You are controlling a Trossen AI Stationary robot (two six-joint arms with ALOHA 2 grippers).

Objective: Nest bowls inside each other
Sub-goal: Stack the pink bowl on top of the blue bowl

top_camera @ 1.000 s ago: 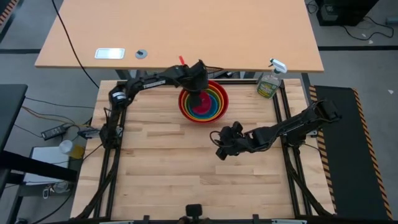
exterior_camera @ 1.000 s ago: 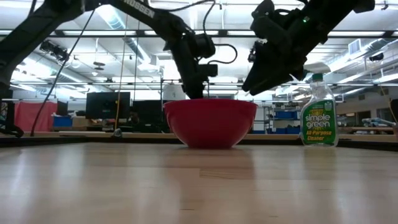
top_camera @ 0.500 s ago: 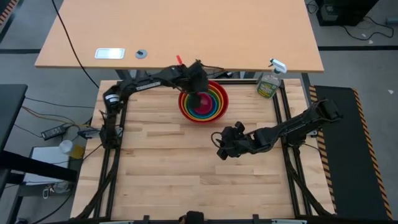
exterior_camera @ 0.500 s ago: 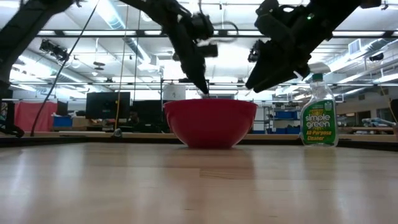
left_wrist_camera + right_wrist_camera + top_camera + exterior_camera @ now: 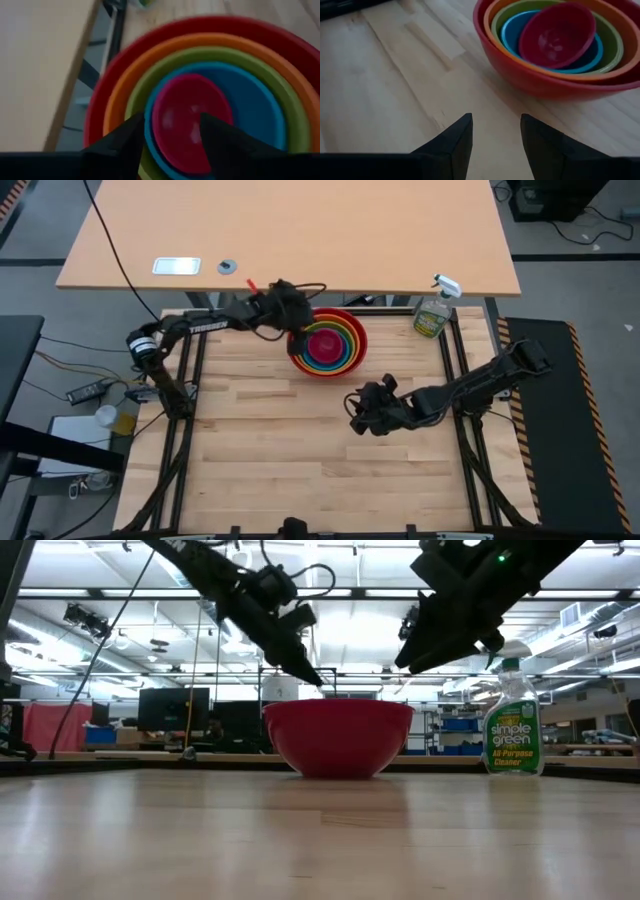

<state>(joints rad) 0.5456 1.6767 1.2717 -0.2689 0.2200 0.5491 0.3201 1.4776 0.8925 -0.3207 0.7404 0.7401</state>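
Observation:
Several bowls are nested in one stack (image 5: 328,343) at the far middle of the table: red outermost (image 5: 338,737), then orange, green and blue. The small pink bowl (image 5: 190,122) lies tilted inside the blue one (image 5: 557,32), with nothing gripping it. My left gripper (image 5: 297,323) hovers open just above the left part of the stack, its fingers pointing down at a slant toward the bowls (image 5: 172,145). My right gripper (image 5: 356,420) is open above the bare wood nearer the front, right of centre (image 5: 495,140).
A green spray bottle (image 5: 432,315) stands at the far right of the table (image 5: 512,725). Beyond the far edge is a tan desk (image 5: 290,230) with a small white device. Bare wood lies in front of the bowls (image 5: 280,450).
My left gripper has risen out of the bowl stack, tipping to a shallower slant. The pink bowl has stayed inside the stack.

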